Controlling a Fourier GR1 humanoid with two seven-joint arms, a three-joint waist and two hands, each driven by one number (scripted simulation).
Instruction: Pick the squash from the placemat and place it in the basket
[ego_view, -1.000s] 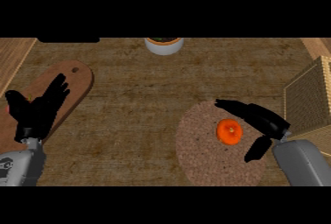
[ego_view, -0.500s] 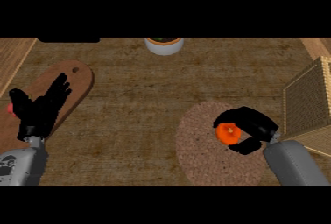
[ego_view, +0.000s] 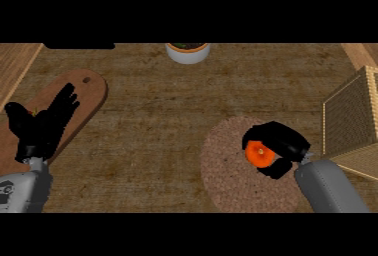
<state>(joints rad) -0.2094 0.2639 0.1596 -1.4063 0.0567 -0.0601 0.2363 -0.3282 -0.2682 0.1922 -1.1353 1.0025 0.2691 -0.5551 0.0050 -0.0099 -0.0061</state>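
Since it must go to the basket (ego_view: 353, 120) at 3 o'clock, my right hand (ego_view: 279, 142) curls around the squash (ego_view: 259, 153) on the placemat (ego_view: 236, 170); left hand (ego_view: 43, 125) rests, fingers straight, at 9.

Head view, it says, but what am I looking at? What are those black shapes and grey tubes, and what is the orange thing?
The picture is taken from the robot's head, looking steeply down at a wooden kitchen counter. The grey tubes are its forearms and the black shapes are its hands. The right hand is curled round an orange squash, which sits over a round brownish placemat. The job is to move that squash into the woven basket at the right edge, which has not happened yet. The left hand is open with fingers straight, resting over a wooden cutting board at the left and holding nothing. At the far edge stands a small white pot; what is in it is hard to make out.
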